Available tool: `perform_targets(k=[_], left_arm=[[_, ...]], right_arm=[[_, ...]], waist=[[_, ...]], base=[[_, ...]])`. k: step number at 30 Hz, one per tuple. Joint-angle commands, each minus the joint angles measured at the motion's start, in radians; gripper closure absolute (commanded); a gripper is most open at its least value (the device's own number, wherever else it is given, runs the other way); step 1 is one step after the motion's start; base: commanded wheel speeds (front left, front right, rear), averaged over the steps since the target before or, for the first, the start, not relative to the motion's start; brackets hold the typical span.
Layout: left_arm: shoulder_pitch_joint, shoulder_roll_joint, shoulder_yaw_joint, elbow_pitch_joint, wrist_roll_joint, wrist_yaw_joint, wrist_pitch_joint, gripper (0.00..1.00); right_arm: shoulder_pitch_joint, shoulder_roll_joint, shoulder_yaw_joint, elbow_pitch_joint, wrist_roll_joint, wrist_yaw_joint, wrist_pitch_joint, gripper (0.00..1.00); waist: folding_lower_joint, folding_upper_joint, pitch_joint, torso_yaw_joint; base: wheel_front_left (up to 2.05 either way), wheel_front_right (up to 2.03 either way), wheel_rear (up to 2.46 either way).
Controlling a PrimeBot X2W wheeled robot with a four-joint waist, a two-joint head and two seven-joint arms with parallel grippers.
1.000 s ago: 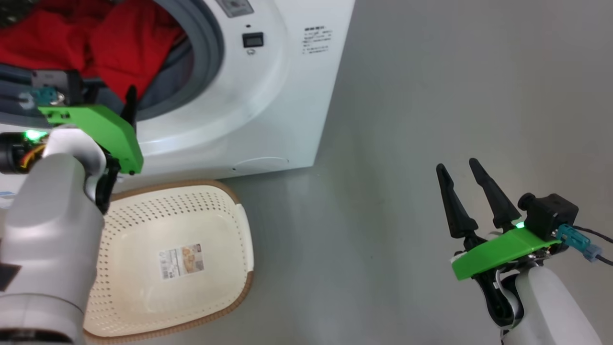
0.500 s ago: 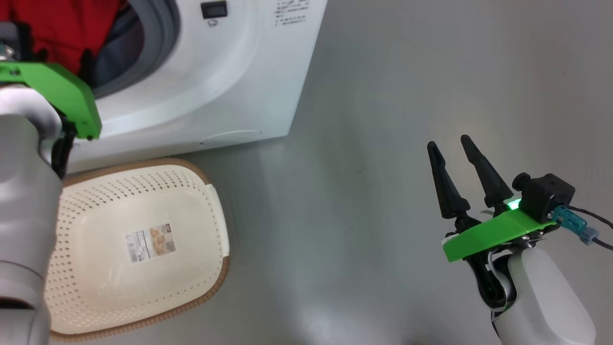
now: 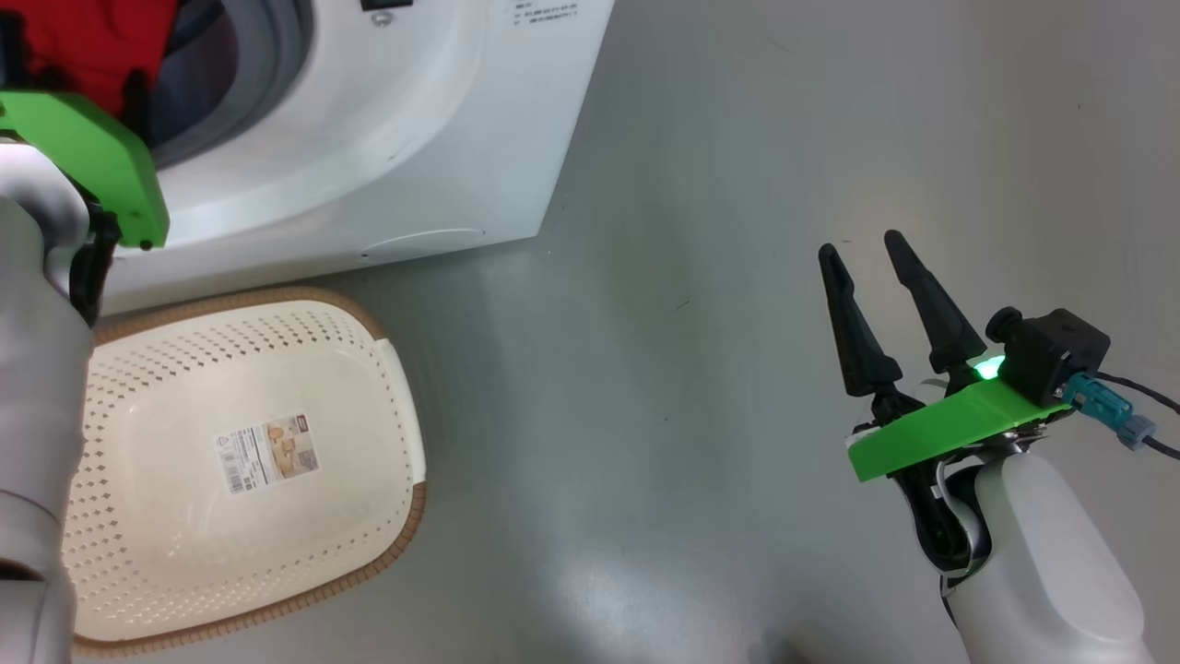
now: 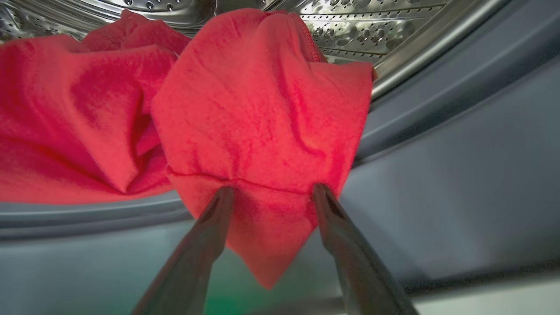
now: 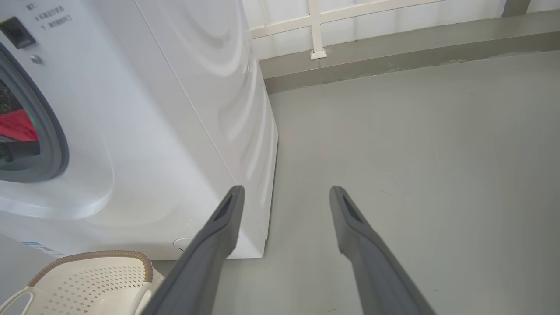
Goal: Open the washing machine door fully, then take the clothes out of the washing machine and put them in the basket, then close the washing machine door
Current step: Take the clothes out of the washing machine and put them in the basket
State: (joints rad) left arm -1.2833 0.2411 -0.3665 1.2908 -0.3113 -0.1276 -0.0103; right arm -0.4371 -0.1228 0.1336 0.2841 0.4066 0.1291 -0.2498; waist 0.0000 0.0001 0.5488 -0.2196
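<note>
**Red clothes sitting at the drum mouth, left end effector spread wide at a hanging fold**

The clothes [image 4: 262, 131] are lying bunched in the washing machine [image 3: 387, 138], heaped against the steel drum [image 4: 350, 30]. One pointed fold is spilling forward over the grey gasket [image 4: 437, 131]. In the left wrist view the left end effector [image 4: 272, 188] is reaching into the opening with its two fingers standing wide apart. That fold is hanging in the gap between them, and the fingertips are lying at the cloth on either side. Nothing is being pinched, and whether the tips are actually touching the fabric cannot be told.

The machine is standing at the far left of the floor [image 3: 691, 369], its opening uncovered and showing red inside. The basket [image 3: 369, 433] is sitting on the floor just in front of the machine, nearer the robot, holding nothing but the paper label [image 3: 265, 452] on its bottom. The left forearm is crossing above the basket's left edge.

Well apart, at the near right, the right end effector [image 3: 859, 243] is hovering over bare floor, its fingers spread fully and gripping nothing. In the right wrist view they are pointing past the machine's right corner toward a far wall [image 5: 393, 22].
</note>
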Motion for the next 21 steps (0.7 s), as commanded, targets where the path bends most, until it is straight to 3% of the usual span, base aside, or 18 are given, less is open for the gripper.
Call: perform_targets(k=[1, 3, 14, 21], left_arm=[[-0.020, 0.044, 0.003, -0.010, -0.008, 0.004, -0.005, 0.52], [-0.019, 0.046, -0.001, -0.009, -0.007, 0.007, -0.006, 1.00], [-0.009, 0.042, -0.010, -0.004, -0.020, 0.009, -0.036, 1.00], [0.037, -0.002, 0.038, -0.004, -0.091, 0.004, -0.176, 1.00]], right_arm=[[0.003, 0.005, 0.023, -0.024, -0.002, 0.002, -0.012, 0.00], [0.002, 0.006, 0.025, -0.024, -0.002, 0.002, -0.012, 0.00], [0.004, 0.001, 0.020, -0.019, 0.000, 0.002, -0.012, 0.00], [0.035, -0.002, -0.002, -0.013, -0.005, 0.002, -0.012, 0.00]], waist=[[0.0000, -0.0001, -0.001, 0.000], [0.0000, -0.0001, -0.002, -0.001], [0.0000, -0.0001, -0.017, 0.003], [0.0000, -0.0001, -0.083, 0.038]], base=[[0.00, 0.00, 0.00], [0.00, 0.00, 0.00], [0.00, 0.00, 0.00], [0.00, 0.00, 0.00]])
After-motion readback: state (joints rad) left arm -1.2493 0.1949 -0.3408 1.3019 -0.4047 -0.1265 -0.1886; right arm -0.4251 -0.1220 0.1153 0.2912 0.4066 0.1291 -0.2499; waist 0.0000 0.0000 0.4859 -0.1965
